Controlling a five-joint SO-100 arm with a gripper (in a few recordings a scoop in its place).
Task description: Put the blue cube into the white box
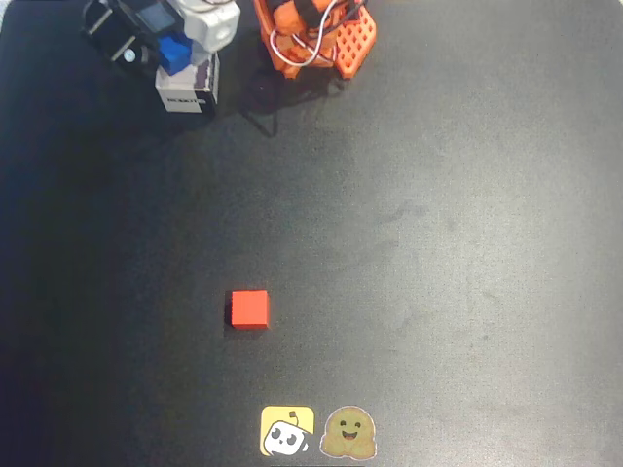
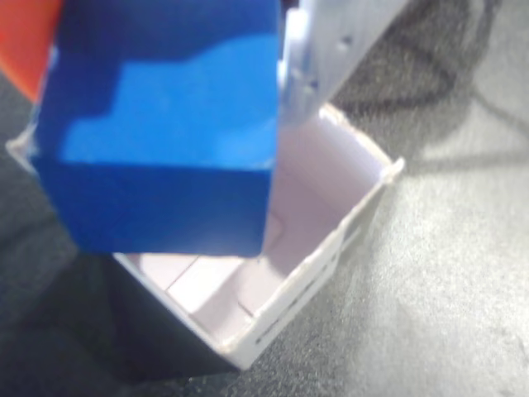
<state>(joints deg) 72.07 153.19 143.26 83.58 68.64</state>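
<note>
Above the open white box [image 2: 314, 248] at the table's [image 1: 438, 243] far corner, the gripper [image 2: 165, 124] is letting go of the blue cube [image 2: 161, 141] between its fingers, so carrying looks done and the release is under way.

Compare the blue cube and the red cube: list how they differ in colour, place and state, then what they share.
The blue cube is blue; the red cube is red. The blue cube is being released from the tool above the white box; the red cube lies free on the table, mid-mat. Both look like plain, similar-sized cubes.
</note>
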